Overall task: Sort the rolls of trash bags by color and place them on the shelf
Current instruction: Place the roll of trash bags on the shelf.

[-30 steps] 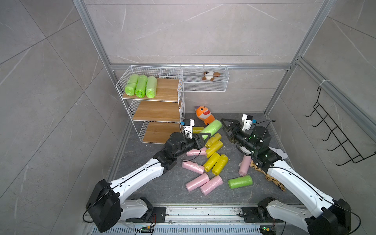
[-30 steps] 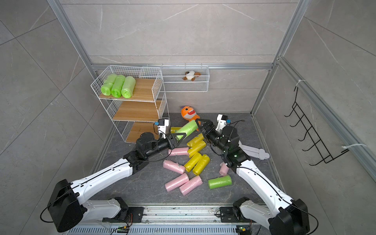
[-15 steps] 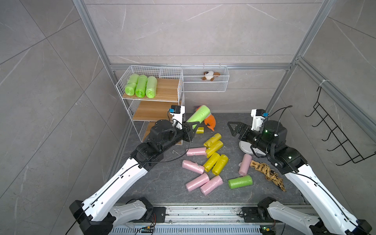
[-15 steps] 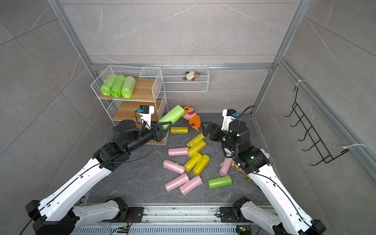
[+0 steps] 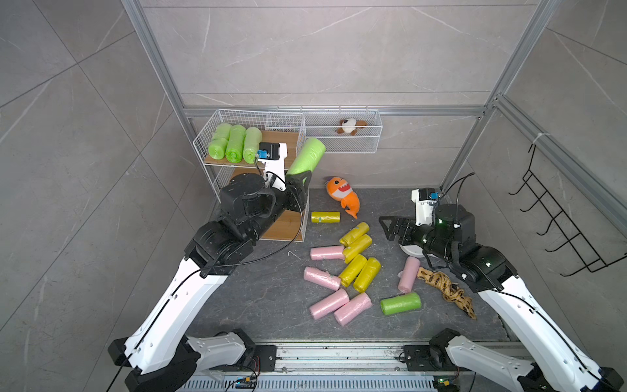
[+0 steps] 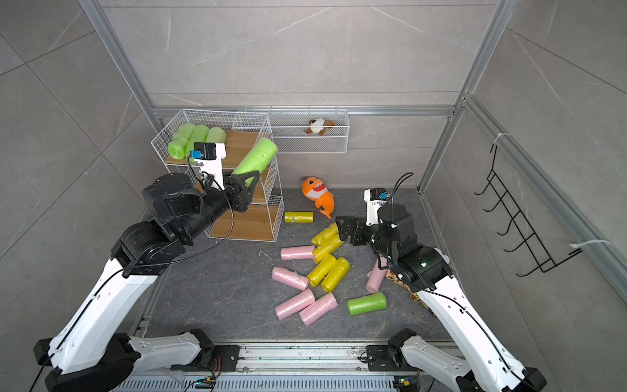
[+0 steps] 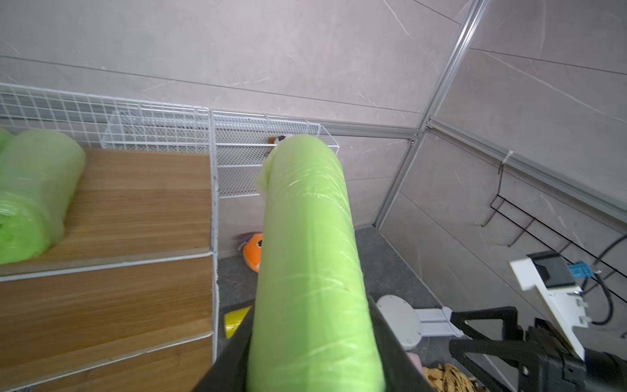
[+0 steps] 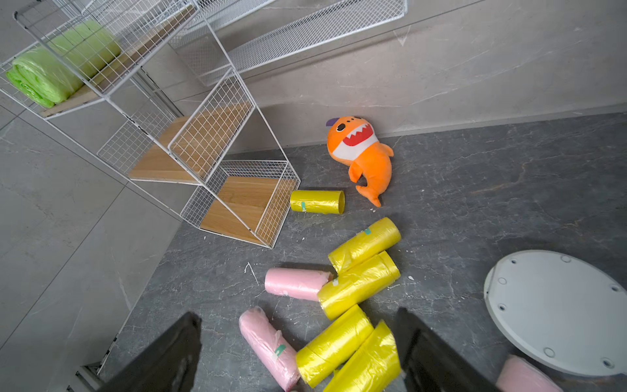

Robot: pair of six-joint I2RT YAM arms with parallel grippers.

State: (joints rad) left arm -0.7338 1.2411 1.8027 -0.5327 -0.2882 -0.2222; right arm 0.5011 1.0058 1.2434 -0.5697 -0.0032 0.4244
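Pinching a green roll (image 5: 308,154) in my left gripper (image 5: 300,178), I see it tilted beside the shelf (image 5: 202,146), upper centre. My right gripper (image 5: 386,228) hangs spread wide.

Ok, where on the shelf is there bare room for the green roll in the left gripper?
Top board: bare wood between the three green rolls and the wire side. The middle board and bottom board look bare. Crowded: the pile of yellow and pink rolls.
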